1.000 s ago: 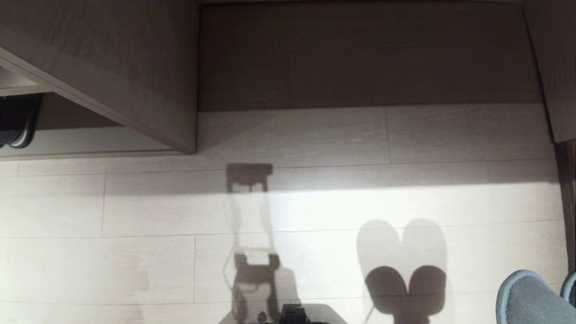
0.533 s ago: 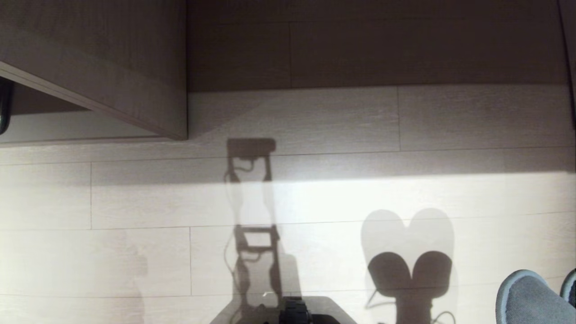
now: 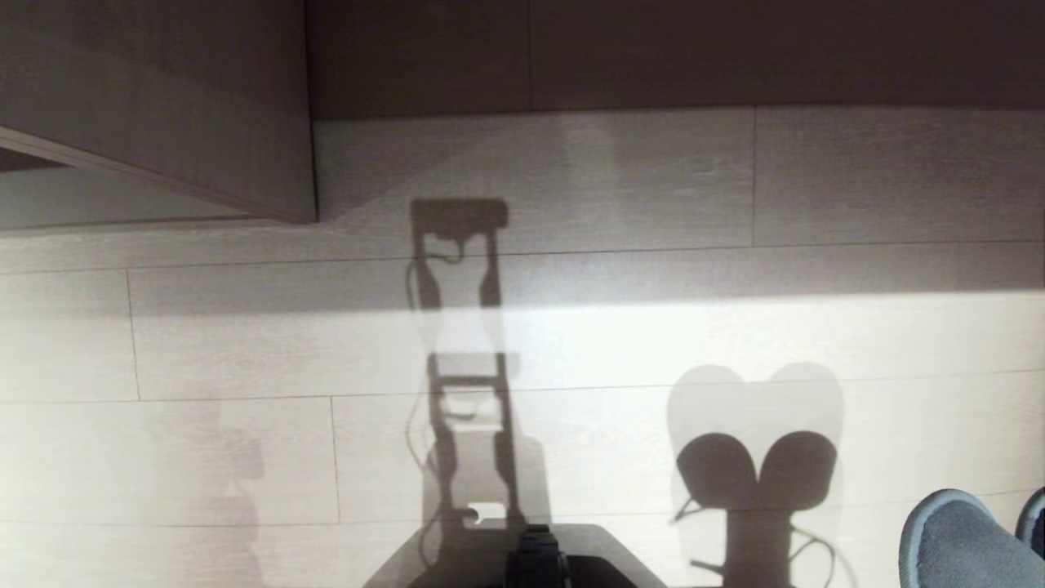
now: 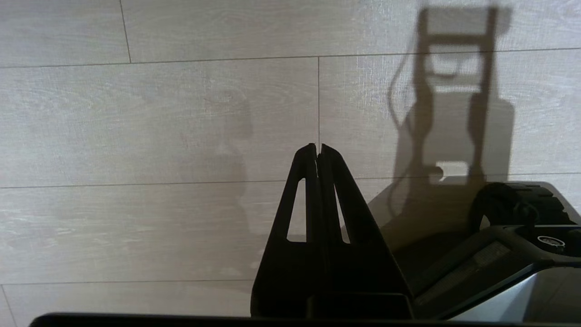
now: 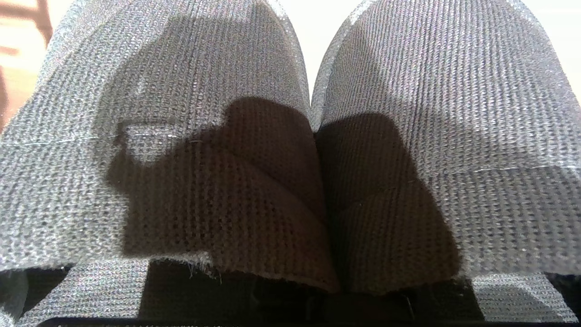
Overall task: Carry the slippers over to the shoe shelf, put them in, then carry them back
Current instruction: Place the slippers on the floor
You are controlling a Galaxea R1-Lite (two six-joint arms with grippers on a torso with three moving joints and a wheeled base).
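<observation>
The grey-blue slippers [image 3: 955, 543] hang at the lower right corner of the head view, above the pale floor. In the right wrist view both slippers [image 5: 181, 113] fill the picture, pressed side by side. My right gripper is shut on them, its fingers hidden under the fabric. The shoe shelf [image 3: 98, 200] shows at the upper left, only its pale base board and slanting wooden panel in view. My left gripper [image 4: 317, 147] is shut and empty, pointing down at the floor planks.
A dark wood-grain recess [image 3: 653, 49] runs along the top of the head view. My base [image 3: 531, 563] sits at the bottom middle, also seen as the dark base [image 4: 499, 236] beside the left gripper. The slippers' shadow [image 3: 755, 465] lies on sunlit floor.
The whole head view has shifted: shelf and back wall slid upward and leftward in the picture as the camera moved. The slippers stay held at the lower right corner; both arms kept still.
</observation>
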